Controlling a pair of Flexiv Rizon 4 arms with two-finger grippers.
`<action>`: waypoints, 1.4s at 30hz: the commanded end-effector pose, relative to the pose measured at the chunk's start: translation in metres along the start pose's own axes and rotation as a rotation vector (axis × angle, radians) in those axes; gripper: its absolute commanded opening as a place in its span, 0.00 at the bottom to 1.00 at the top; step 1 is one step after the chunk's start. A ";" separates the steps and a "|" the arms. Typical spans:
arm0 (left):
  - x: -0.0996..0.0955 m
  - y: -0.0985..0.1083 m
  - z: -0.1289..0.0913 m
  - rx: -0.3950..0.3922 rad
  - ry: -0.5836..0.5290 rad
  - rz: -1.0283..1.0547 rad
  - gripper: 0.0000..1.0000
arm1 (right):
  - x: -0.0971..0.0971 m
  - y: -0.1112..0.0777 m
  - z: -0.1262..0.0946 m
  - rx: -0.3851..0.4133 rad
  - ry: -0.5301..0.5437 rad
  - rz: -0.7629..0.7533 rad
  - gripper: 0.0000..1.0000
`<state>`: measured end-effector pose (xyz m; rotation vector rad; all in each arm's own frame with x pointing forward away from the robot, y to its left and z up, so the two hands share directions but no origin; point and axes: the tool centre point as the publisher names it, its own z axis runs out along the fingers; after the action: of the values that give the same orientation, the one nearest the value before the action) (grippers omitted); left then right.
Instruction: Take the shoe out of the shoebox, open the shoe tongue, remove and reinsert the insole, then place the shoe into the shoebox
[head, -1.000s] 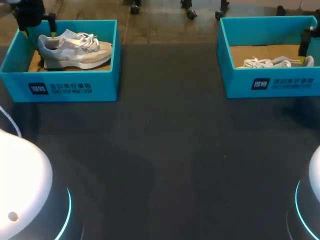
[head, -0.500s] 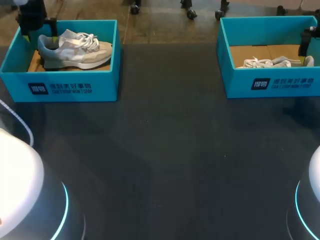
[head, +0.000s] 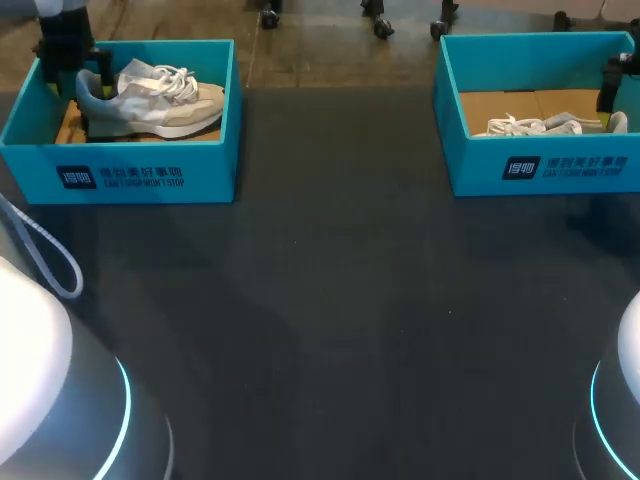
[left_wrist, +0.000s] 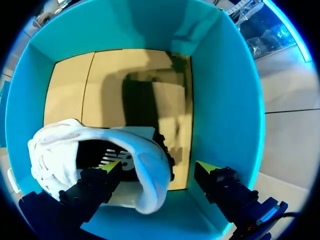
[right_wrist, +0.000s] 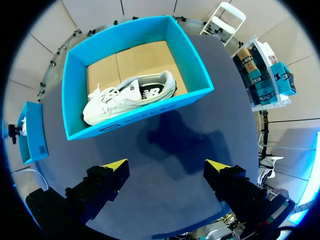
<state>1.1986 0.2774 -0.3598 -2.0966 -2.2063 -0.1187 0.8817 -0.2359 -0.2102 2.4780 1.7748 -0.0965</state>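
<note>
The task is at its very start, as I judge it: neither shoe is out of its box yet. The left shoe (head: 150, 100), grey and white with loose white laces, stands upright in the left shoebox (head: 140, 175), which stands at the far left corner of the dark surface (head: 340, 300). The left arm's fingers (left_wrist: 107, 169) are down inside that box, spread apart and straddling the heel. One tip sits in the shoe's opening, and the other is outside the heel with a gap showing, so nothing is pinched. The right shoebox (head: 540, 165) stands at the far right corner and holds the right shoe (head: 530, 126), white and resting on the cardboard floor. The right arm's fingers (right_wrist: 112, 167) are spread wide with nothing between them. The right wrist view looks down on that box from well apart. Everything remains to be done: closing on the heel and lifting the shoe out, opening the tongue, pulling the insole and putting it back, then returning the shoe to its box.
</note>
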 end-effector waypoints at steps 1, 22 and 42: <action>-0.001 0.009 0.012 0.016 -0.004 0.005 0.95 | 0.000 0.000 0.000 -0.002 0.001 0.001 1.00; 0.000 0.013 0.032 0.075 -0.016 -0.001 0.58 | 0.000 0.000 0.000 -0.002 0.001 0.001 1.00; 0.016 0.002 0.012 0.026 -0.051 0.001 0.00 | 0.000 0.000 0.000 -0.002 0.001 0.001 1.00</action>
<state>1.1996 0.2911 -0.3797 -2.1069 -2.2180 -0.0483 0.8817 -0.2359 -0.2102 2.4780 1.7749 -0.0966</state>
